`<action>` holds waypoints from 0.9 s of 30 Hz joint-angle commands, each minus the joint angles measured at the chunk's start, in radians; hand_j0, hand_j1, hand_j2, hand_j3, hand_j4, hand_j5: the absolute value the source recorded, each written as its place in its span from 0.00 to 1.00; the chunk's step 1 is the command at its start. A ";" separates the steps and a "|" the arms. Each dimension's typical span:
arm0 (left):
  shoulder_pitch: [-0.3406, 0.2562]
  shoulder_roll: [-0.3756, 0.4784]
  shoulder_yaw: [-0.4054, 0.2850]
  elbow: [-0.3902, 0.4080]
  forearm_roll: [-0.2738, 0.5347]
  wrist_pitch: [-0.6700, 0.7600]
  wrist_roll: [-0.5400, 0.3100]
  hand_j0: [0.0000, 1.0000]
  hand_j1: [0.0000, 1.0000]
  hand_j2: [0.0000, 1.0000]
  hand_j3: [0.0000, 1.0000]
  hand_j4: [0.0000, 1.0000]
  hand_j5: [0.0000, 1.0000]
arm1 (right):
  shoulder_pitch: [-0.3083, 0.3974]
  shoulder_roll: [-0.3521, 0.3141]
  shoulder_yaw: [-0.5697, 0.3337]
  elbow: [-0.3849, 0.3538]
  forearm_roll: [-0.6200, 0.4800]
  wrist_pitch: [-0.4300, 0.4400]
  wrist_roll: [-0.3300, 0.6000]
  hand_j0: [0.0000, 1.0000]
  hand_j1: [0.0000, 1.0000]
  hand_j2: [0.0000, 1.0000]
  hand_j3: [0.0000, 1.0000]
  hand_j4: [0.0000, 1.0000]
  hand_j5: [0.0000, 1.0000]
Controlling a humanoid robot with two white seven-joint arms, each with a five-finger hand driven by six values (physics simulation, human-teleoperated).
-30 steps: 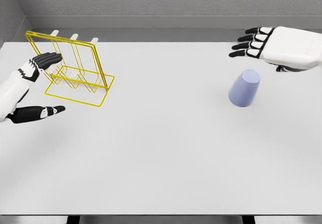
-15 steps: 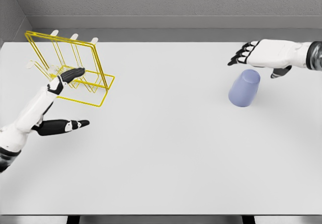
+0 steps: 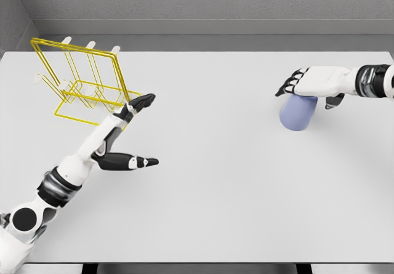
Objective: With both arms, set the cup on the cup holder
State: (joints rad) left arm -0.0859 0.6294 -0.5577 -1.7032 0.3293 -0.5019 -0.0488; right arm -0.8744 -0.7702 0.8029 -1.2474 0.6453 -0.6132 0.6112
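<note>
As seen from the head camera, nearest: left hand (image 3: 123, 140) out over the bare white table (image 3: 209, 194), fingers straight and spread, thumb apart, holding nothing. Left of its fingertips, yellow wire cup holder (image 3: 83, 83) at the far left, upright prongs, looks light and springy, likely to skid if bumped. Well apart, far right: lilac cup (image 3: 298, 112) standing on the table, wider end down, narrower end up under the right hand (image 3: 313, 81); long axis near vertical, leaning slightly toward the far side. Right hand draped over the top of the cup, fingers loosely extended, not visibly closed around it; actual contact cannot be told. Probably light, rigid, smooth-walled, so prone to slip or tip. Best taken around the side wall, mid-height, thumb opposing fingers.
</note>
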 commanded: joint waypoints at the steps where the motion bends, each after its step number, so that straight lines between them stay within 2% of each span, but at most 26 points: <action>1: -0.003 -0.007 -0.036 0.014 0.109 0.154 -0.032 1.00 1.00 1.00 1.00 1.00 1.00 | -0.002 0.002 0.001 -0.001 -0.003 0.002 0.000 1.00 1.00 1.00 1.00 1.00 1.00; 3: -0.008 -0.007 -0.039 0.014 0.134 0.236 -0.036 1.00 1.00 1.00 1.00 1.00 1.00 | -0.002 0.000 0.001 -0.004 -0.003 0.002 0.000 1.00 1.00 1.00 1.00 1.00 1.00; 6: -0.017 -0.007 -0.039 0.013 0.163 0.238 -0.049 1.00 1.00 1.00 1.00 1.00 1.00 | 0.000 -0.001 0.001 -0.010 -0.003 0.002 0.000 0.99 0.99 0.99 0.99 0.99 0.99; 8: -0.026 -0.007 -0.047 0.011 0.177 0.238 -0.097 1.00 1.00 1.00 1.00 1.00 1.00 | 0.000 -0.001 0.001 -0.012 -0.003 0.002 0.000 0.99 0.99 0.99 0.99 0.99 0.99; 11: -0.029 -0.002 -0.061 0.004 0.177 0.238 -0.141 1.00 1.00 1.00 1.00 1.00 1.00 | 0.002 -0.001 0.001 -0.012 -0.003 0.002 0.000 0.90 0.90 0.90 0.90 0.90 0.90; 17: -0.029 -0.007 -0.059 0.007 0.203 0.344 -0.144 1.00 1.00 1.00 1.00 1.00 1.00 | 0.003 -0.008 0.001 -0.020 -0.001 0.002 0.000 0.89 0.89 0.89 0.89 0.89 0.89; 19: -0.031 -0.007 -0.059 0.008 0.232 0.379 -0.144 1.00 1.00 1.00 1.00 1.00 1.00 | 0.006 -0.021 0.002 -0.055 -0.001 0.002 0.000 0.89 0.89 0.89 0.89 0.89 0.89; 22: -0.031 -0.007 -0.057 0.013 0.274 0.410 -0.144 1.00 1.00 1.00 1.00 1.00 1.00 | 0.009 -0.023 0.009 -0.057 -0.001 0.002 0.000 0.89 0.89 0.89 0.89 0.89 0.89; 27: -0.032 -0.007 -0.057 0.017 0.269 0.401 -0.146 1.00 1.00 1.00 1.00 1.00 1.00 | 0.009 -0.021 0.021 -0.057 0.001 0.002 0.000 0.85 0.85 0.85 0.85 0.85 0.85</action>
State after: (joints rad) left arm -0.1181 0.6222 -0.6153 -1.6876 0.5929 -0.1039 -0.1941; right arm -0.8652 -0.7903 0.8202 -1.3022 0.6475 -0.6130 0.6112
